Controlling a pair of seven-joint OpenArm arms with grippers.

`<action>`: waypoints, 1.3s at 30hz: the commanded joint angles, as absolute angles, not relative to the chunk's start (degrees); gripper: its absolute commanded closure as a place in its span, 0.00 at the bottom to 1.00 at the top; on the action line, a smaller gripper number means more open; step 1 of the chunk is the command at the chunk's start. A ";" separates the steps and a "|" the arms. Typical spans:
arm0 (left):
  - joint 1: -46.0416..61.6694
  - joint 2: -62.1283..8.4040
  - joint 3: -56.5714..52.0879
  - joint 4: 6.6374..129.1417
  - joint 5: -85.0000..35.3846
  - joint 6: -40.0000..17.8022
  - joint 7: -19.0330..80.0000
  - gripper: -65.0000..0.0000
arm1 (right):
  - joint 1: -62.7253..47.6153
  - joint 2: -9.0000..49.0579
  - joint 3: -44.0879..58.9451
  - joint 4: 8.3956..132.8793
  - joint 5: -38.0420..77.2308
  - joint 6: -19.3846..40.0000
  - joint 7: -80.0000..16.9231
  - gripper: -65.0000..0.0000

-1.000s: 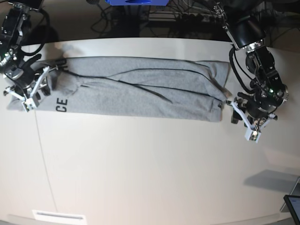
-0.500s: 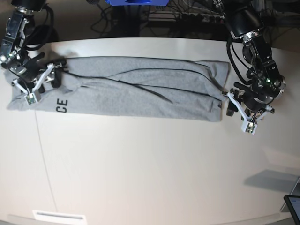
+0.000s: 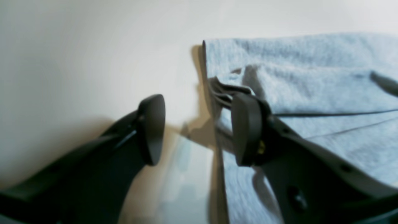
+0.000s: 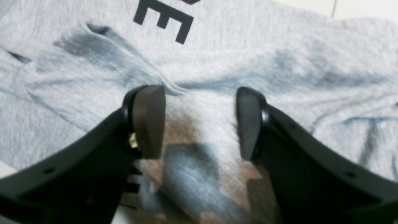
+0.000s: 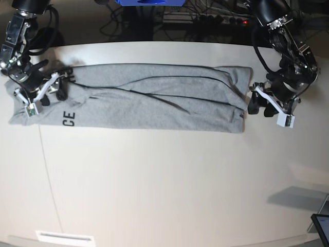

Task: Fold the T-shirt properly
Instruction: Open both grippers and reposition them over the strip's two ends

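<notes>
The heather-grey T-shirt (image 5: 154, 98) lies folded into a long band across the back of the white table (image 5: 164, 185), with black letters (image 5: 68, 118) near its left end. My right gripper (image 5: 51, 95) is open and hovers over that left end. In the right wrist view it (image 4: 199, 121) is open over wrinkled grey cloth (image 4: 279, 62), below black letters (image 4: 164, 15). My left gripper (image 5: 259, 107) is open at the shirt's right end. In the left wrist view it (image 3: 199, 130) straddles the layered edge (image 3: 217, 90), with one finger (image 3: 245, 130) over the cloth.
Behind the table's back edge are dark cables and a blue object (image 5: 149, 2). A screen corner (image 5: 321, 226) shows at the bottom right. A white label (image 5: 64, 237) sits at the front left edge. A thin seam (image 5: 49, 175) runs down the table's left part.
Both grippers have moved toward the back of the table. The left gripper has opened wider at the shirt's right edge. The raised bump of cloth at the left end has flattened.
</notes>
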State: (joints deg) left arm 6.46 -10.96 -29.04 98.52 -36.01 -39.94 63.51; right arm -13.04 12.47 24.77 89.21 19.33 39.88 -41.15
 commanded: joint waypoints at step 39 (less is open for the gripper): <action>8.66 -13.67 -30.29 89.01 -53.23 -40.00 62.11 0.10 | -14.46 13.05 24.57 88.92 17.80 40.00 -44.79 0.47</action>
State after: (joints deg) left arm 9.45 -12.82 -30.20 88.14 -51.66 -39.53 63.35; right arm -13.54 12.78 24.73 89.21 19.57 39.88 -40.62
